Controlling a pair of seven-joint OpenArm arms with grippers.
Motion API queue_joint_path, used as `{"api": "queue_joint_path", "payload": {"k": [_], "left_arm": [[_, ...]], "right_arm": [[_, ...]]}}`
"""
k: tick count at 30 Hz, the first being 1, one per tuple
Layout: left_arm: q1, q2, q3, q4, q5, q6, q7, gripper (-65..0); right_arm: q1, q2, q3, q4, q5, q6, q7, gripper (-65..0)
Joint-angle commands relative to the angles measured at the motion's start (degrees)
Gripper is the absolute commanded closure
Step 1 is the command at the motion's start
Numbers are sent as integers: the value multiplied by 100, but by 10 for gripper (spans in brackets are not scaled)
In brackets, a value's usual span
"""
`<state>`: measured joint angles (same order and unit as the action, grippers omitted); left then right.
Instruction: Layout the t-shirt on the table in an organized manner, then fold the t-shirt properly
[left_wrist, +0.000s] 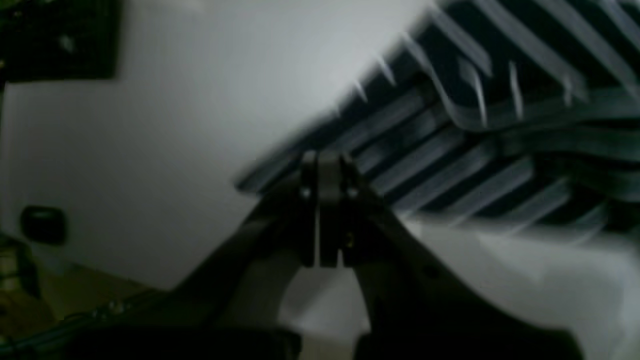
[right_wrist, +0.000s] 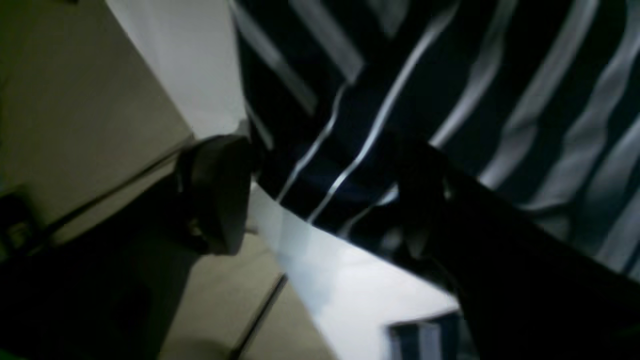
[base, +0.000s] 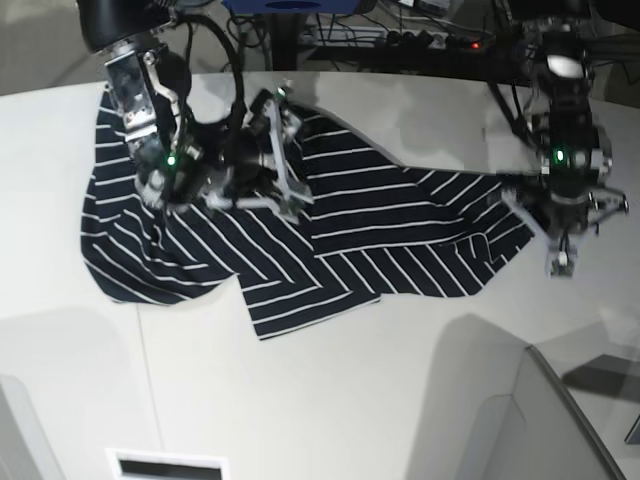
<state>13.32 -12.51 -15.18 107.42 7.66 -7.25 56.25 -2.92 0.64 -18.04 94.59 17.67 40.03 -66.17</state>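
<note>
Two closed fingers of the left gripper (left_wrist: 327, 170) are seen in the left wrist view, empty above the t-shirt (left_wrist: 500, 130) and the table (left_wrist: 175, 125). Through the right wrist view, the right gripper (right_wrist: 320, 185) is shown spread wide around striped cloth. From the base view, the shirt is spread rumpled across the tabletop between both arms.

A lab: cables and a lit power strip (base: 425, 40) lie behind the white table (base: 330, 400).
</note>
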Motion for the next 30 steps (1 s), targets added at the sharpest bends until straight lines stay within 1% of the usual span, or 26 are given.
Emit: {"api": "queue_joint_path", "payload": {"k": [1, 4, 6, 7, 12, 15, 17, 21, 27, 30], "left_arm": [[158, -107, -16, 111, 82, 61, -135, 0], [712, -142, -16, 32, 82, 61, -680, 0], [958, -142, -25, -179, 135, 61, -1067, 0], [1046, -142, -42, -355, 135, 61, -1295, 0], [1081, -116, -95, -1322, 135, 87, -2359, 0], [932, -63, -333, -1761, 135, 87, -2799, 0], [712, -1, -500, -2122, 144, 87, -2886, 0], [334, -19, -535, -2728, 153, 87, -2904, 0], [-71, -19, -526, -3098, 153, 87, -2913, 0], [-264, -19, -526, -3309, 153, 87, -2913, 0]], "right_arm": [[199, -16, 6, 172, 22, -3, 46, -431], [674, -51, -2, -21, 31, -3, 222, -432], [1026, -113, -11, -487, 39, -3, 441, -432], [1219, -218, -11, -865, 39, -3, 591, -432], [2037, -508, -11, -2738, 39, -3, 1356, -432], [2380, -623, -20, -3582, 39, -3, 1804, -432], [2556, -658, -11, -4021, 39, -3, 2015, -432], [2758, -684, 15, -4461, 39, -3, 2296, -432], [2793, -649, 6, -4487, 39, -3, 2288, -432], [2802, -491, 6, -4487, 39, -3, 2288, -432]]}}
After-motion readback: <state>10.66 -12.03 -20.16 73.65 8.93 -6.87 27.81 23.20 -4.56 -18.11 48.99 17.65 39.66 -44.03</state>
